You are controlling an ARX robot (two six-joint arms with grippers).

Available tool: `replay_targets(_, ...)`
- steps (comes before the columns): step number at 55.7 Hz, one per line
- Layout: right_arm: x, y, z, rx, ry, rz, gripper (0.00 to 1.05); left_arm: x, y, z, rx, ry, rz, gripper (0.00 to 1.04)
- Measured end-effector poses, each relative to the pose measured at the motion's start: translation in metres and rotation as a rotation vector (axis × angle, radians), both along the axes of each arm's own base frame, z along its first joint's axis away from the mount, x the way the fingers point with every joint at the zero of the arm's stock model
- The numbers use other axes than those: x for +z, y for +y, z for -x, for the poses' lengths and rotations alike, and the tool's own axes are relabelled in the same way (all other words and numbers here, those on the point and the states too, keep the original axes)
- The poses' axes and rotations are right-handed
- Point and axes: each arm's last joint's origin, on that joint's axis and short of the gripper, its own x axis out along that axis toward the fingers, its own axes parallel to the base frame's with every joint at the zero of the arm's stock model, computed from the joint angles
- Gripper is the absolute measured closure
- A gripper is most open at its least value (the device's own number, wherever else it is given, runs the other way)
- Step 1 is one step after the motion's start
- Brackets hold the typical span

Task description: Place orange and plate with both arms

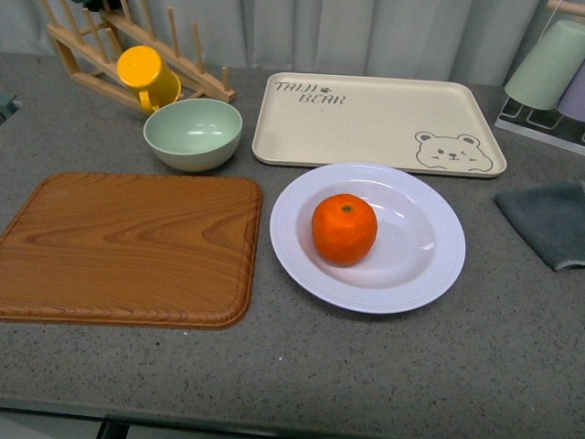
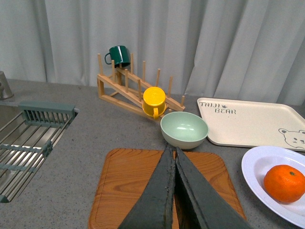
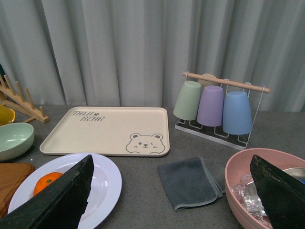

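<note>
**orange in the plate, both grippers empty**

the orange (image 1: 344,229) sat in the well of the lavender-white plate (image 1: 430,274), a little left of its middle. the plate rested on the grey counter (image 1: 366,366), just right of the wooden cutting board (image 1: 128,242) and just near of the beige bear tray (image 1: 366,119). neither arm appeared in the front view. we judged the pairing of fruit and plate done. if the plate was meant for the tray or the board, that carry was left, and nothing we saw settled which.

the left gripper (image 2: 172,153) was held short of the cutting board, high up and pointing level, with its jaws pressed together and nothing between them. the right gripper (image 3: 171,164) had its jaws spread wide and empty, held back from the plate and the grey cloth (image 3: 188,181), also high up and level.

the front view alone gave the whole plate. only the left wrist view showed the sink (image 2: 28,143) at far left and a dark green mug (image 2: 118,55) on the wooden rack (image 2: 125,89), higher up it than the yellow mug (image 2: 154,101). only the right wrist view showed the pink basin (image 3: 232,188) on the right and the whole cup stand (image 3: 200,129) with its green, purple and blue cups.
</note>
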Motion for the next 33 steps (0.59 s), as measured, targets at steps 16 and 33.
replay_targets(16, 0.0, 0.0, 0.0, 0.0, 0.0, 0.0, 0.09, 0.0, 0.0, 0.0, 0.0, 0.0, 0.0, 0.88)
replay_targets(33, 0.0, 0.002, -0.027, 0.051, 0.178, 0.056, 0.09, 0.0, 0.0, 0.0, 0.0, 0.0, 0.0, 0.36)
